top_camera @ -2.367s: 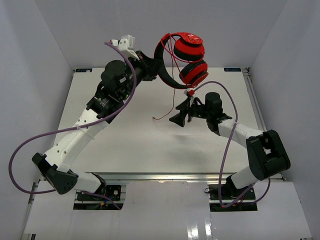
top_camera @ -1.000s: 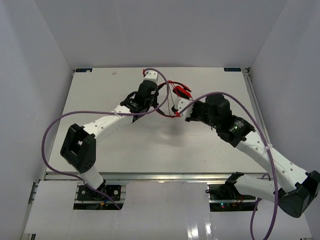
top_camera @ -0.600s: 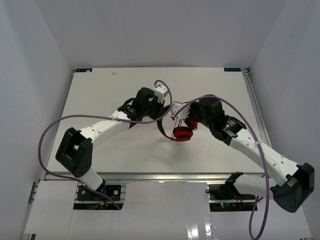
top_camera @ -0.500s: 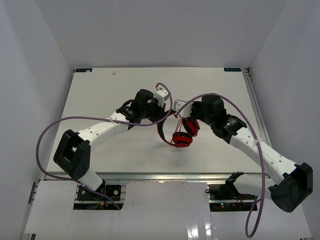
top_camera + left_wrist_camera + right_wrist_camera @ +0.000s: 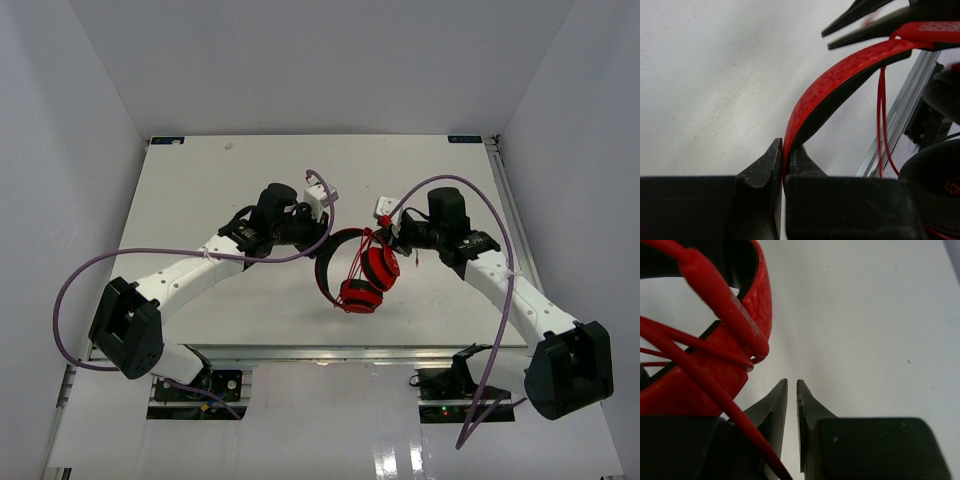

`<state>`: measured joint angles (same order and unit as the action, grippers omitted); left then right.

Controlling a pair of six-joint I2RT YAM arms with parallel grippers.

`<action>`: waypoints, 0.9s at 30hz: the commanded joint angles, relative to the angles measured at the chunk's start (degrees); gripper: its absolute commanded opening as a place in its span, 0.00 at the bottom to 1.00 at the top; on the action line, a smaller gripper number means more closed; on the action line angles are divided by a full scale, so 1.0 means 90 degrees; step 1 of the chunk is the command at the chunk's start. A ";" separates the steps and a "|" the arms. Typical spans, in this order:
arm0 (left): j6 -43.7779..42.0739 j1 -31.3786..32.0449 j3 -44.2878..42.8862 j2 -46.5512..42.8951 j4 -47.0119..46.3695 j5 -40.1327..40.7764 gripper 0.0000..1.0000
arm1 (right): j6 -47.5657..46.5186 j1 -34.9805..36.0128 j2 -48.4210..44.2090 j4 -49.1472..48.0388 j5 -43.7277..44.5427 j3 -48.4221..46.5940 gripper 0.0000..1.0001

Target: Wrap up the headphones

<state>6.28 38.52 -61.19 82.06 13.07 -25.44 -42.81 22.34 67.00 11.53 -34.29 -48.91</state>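
The red headphones (image 5: 362, 276) hang just above the table's middle, black-lined headband (image 5: 325, 262) to the left, earcups low and right. My left gripper (image 5: 322, 240) is shut on the headband (image 5: 840, 80), pinching its middle between the jaws (image 5: 784, 150). Thin red cable (image 5: 881, 120) is looped over the band and down past an earcup (image 5: 935, 185). My right gripper (image 5: 393, 242) sits just right of the earcups. Its jaws (image 5: 792, 385) stand a narrow gap apart with nothing between them. The cable (image 5: 715, 390) crosses its left finger beside the red band (image 5: 760, 300).
Purple robot cables arc over both arms (image 5: 450, 190) (image 5: 90, 275). White walls enclose the white table (image 5: 200, 180) on three sides. A metal rail (image 5: 900, 115) runs along the table's near edge. The right gripper's fingertips (image 5: 855, 10) show above the headband in the left wrist view.
The right jaws have closed to a narrow gap and drawn back to the right of the headphones. The left arm has come down with the headband; the headphones now hang more spread out.
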 commanded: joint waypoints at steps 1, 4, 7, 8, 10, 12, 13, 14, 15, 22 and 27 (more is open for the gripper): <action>0.0684 0.0014 -0.0090 -0.0122 -0.0463 0.0428 0.00 | 0.1077 -0.0031 0.0510 -0.0479 -0.2013 0.0203 0.20; 0.0993 -0.0043 -0.0124 0.0271 -0.0525 0.1023 0.00 | 0.1594 -0.0061 0.0958 -0.0931 -0.2267 0.0258 0.18; 0.1453 -0.0211 -0.0037 0.0735 -0.0676 0.1434 0.00 | 0.2060 -0.0139 0.1577 -0.1366 -0.2537 0.0274 0.14; 0.1613 -0.0275 -0.0001 0.0865 -0.0748 0.1534 0.00 | 0.2205 -0.0170 0.1779 -0.1523 -0.2623 0.0273 0.13; 0.1922 -0.0411 0.0121 0.1181 -0.0966 0.1481 0.00 | 0.2358 -0.0218 0.2408 -0.1642 -0.2818 0.0149 0.13; 0.2032 -0.0563 0.0187 0.1432 -0.1253 0.1496 0.00 | 0.2467 -0.0260 0.2980 -0.1652 -0.2961 -0.0086 0.15; 0.2050 -0.0597 0.0192 0.1575 -0.1328 0.1559 0.00 | 0.2527 -0.0279 0.3209 -0.1652 -0.2996 -0.0210 0.17; 0.2055 -0.0623 0.0185 0.1695 -0.1366 0.1632 0.00 | 0.2592 -0.0297 0.3442 -0.1654 -0.3008 -0.0342 0.18; 0.2050 -0.0650 0.0172 0.1810 -0.1375 0.1668 0.00 | 0.2662 -0.0310 0.3641 -0.1663 -0.2969 -0.0470 0.20; 0.2111 -0.0968 -0.0068 0.2335 -0.1174 0.2325 0.00 | 0.3175 -0.0405 0.4504 -0.1770 -0.2260 -0.0949 0.34; 0.2516 -0.1289 -0.0096 0.2557 -0.1166 0.2142 0.00 | 0.3404 -0.0612 0.4763 -0.1741 -0.2070 -0.0942 0.40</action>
<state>23.18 28.98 -59.32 103.89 7.21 -7.71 -15.42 16.95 108.38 -3.16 -50.28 -55.61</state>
